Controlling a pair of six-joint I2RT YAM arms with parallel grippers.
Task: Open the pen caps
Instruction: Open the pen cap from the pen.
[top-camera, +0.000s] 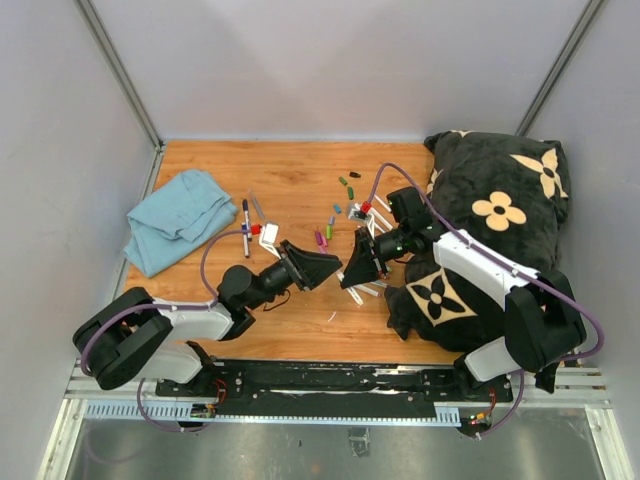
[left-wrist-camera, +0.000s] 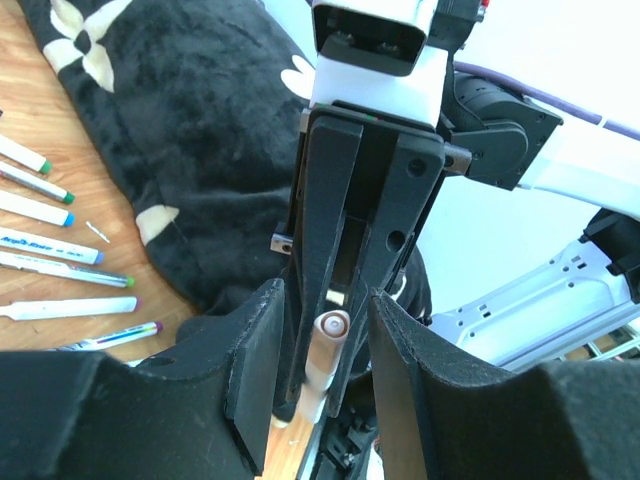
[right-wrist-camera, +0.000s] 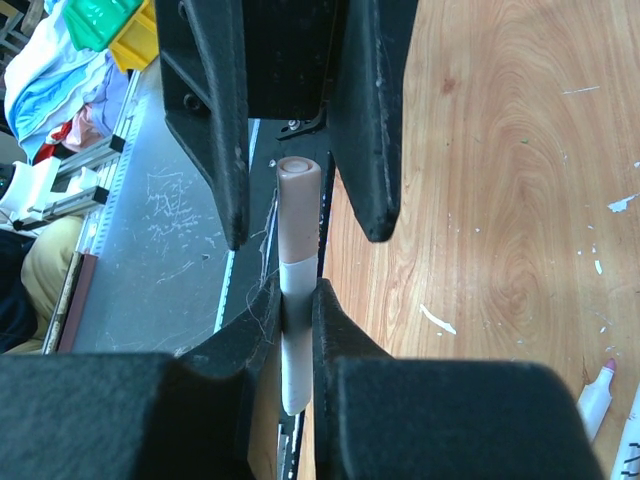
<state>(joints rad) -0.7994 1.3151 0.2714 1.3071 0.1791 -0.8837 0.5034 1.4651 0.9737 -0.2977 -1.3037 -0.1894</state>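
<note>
Right gripper (right-wrist-camera: 297, 300) pinches a white marker (right-wrist-camera: 293, 370); its stubby brownish cap (right-wrist-camera: 298, 205) sits between the spread fingers of my left gripper (left-wrist-camera: 325, 325).

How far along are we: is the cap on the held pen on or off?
On: the brown cap sits flush on the white pen.

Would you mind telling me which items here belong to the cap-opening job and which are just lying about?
Part of the job:
slim white pen clamped in the right end effector; its tan plastic cap, bracketed by the open left end effector; small loose coloured plastic caps; other white pens.

Lying about:
crumpled light-blue cloth; black plush cushion with cream flowers.
</note>
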